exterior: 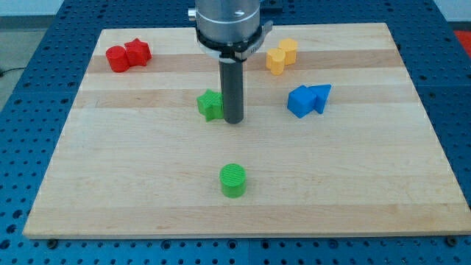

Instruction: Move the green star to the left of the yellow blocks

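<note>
Green star (210, 104) touches my tip (233, 121) — on its left.

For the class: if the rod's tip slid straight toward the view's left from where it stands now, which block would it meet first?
My tip would meet the green star first; the star sits right beside it on the view's left, apparently touching or nearly so. Beyond it, that line looks free to the board's edge.

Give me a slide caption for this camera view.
My tip rests just right of the green star, with the yellow blocks up-right.
</note>
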Robot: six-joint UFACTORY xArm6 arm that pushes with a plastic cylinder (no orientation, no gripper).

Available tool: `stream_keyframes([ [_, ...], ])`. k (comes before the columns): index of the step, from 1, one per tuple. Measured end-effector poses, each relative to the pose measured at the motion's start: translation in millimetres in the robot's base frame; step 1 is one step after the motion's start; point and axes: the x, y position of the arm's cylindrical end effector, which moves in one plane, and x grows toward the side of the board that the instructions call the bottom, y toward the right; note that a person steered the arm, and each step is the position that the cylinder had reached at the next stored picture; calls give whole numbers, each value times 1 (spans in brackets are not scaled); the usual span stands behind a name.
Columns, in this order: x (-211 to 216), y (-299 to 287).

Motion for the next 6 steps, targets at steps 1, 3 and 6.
stream_keyframes([
  [1, 4, -37],
  [3, -41, -51],
  [6, -123, 67],
])
